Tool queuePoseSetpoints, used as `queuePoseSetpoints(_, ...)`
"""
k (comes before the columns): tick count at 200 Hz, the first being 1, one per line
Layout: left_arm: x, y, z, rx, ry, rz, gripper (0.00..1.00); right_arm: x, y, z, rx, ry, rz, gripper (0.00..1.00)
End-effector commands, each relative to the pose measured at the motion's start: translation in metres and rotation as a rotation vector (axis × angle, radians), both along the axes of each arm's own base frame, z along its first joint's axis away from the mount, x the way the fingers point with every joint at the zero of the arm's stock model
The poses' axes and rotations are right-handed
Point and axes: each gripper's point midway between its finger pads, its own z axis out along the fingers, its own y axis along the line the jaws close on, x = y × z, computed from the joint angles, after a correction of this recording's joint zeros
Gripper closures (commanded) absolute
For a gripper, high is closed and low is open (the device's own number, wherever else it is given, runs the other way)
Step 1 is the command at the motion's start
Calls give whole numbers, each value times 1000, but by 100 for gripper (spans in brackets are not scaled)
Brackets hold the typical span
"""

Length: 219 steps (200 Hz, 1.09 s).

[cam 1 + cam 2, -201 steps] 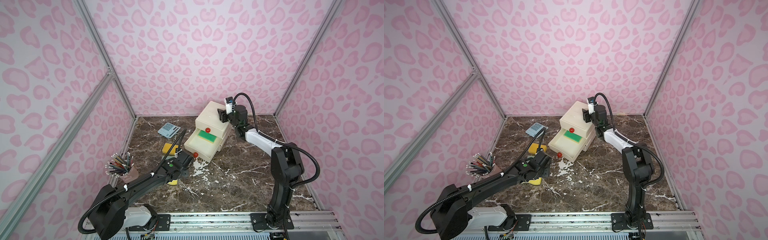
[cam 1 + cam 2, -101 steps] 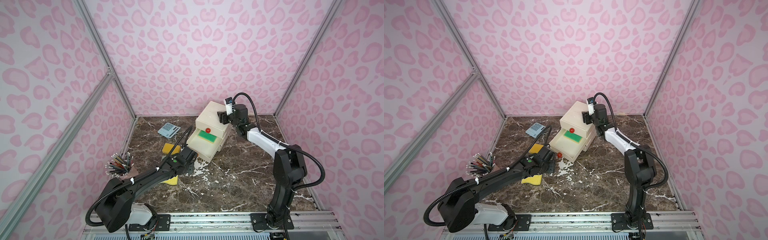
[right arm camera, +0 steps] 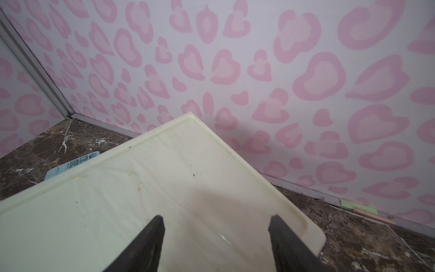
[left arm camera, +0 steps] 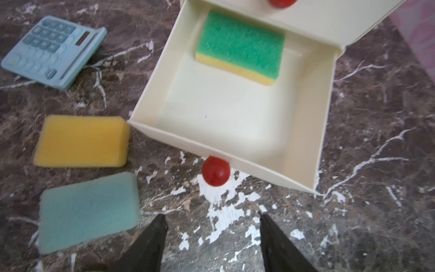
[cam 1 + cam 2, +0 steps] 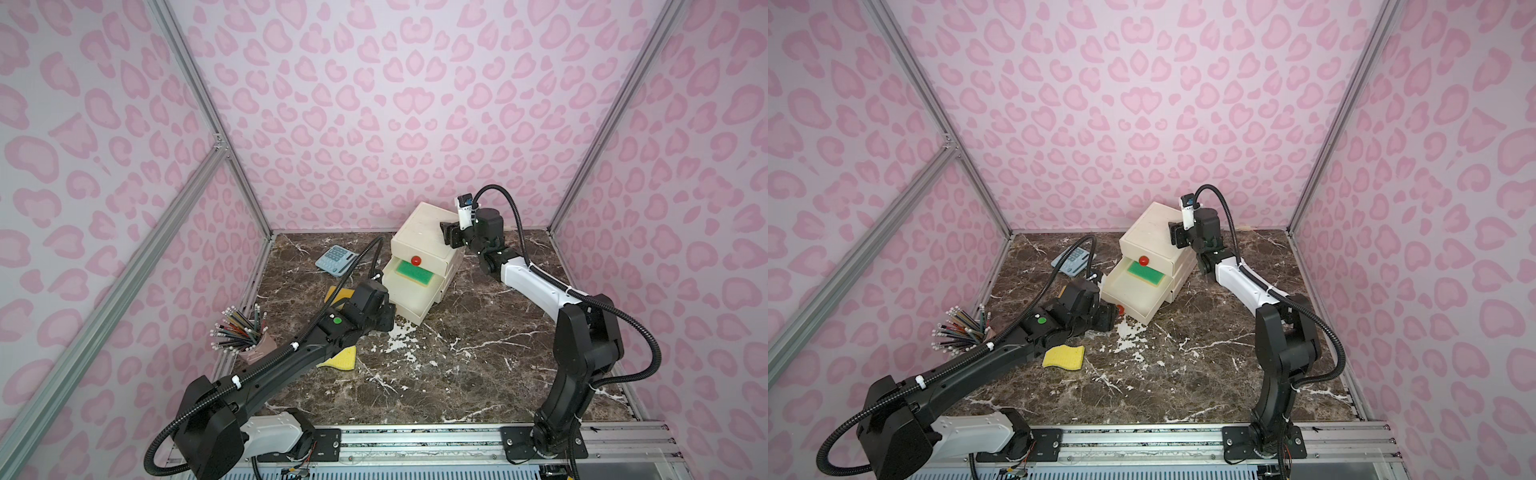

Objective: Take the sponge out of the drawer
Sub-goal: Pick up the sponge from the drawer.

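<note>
A green-topped yellow sponge (image 4: 240, 46) lies at the back of the pulled-out cream drawer (image 4: 188, 141), seen in both top views (image 5: 415, 272) (image 5: 1146, 274). My left gripper (image 4: 211, 217) is open and empty, well above the table just in front of the drawer's red knob (image 4: 215, 171). In both top views it (image 5: 386, 320) (image 5: 1111, 318) sits at the drawer's front corner. My right gripper (image 3: 216, 219) is open over the cabinet's flat top (image 3: 164, 188), at its back right edge (image 5: 446, 235), holding nothing.
A yellow sponge (image 4: 82, 141) and a teal sponge (image 4: 87, 209) lie left of the drawer, with a blue calculator (image 4: 51, 51) behind them. A wavy yellow pad (image 5: 1064, 356) lies under my left arm. A cup of pencils (image 5: 245, 332) stands at the left wall.
My left gripper has moved forward to the drawer's front corner. My right gripper has opened wider over the cabinet top. The drawer and sponge have stayed put.
</note>
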Motion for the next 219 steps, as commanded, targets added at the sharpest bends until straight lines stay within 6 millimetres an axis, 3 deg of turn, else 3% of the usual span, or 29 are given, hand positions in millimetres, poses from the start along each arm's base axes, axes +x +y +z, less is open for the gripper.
queuePoseSetpoints(1, 22, -22, 31, -63, -98, -53, 36, -1, 2, -1, 9, -2, 6, 28)
queuePoseSetpoints(31, 52, -42, 30, -104, -54, -55, 37, -1, -2, -5, 2, 8, -14, 29)
queuePoseSetpoints(86, 100, -65, -1, -205, 57, -43, 43, -2, -5, -15, -11, 28, -26, 30)
queuePoseSetpoints(125, 117, -64, -15, -183, 64, -13, 44, -1, -7, -20, -14, 34, -32, 30)
queuePoseSetpoints(172, 129, -50, -34, -157, 84, 75, 45, 1, -7, -22, -15, 35, -35, 30)
queuePoseSetpoints(219, 145, -52, -48, -168, 88, 73, 47, 2, -5, -25, -20, 45, -30, 30)
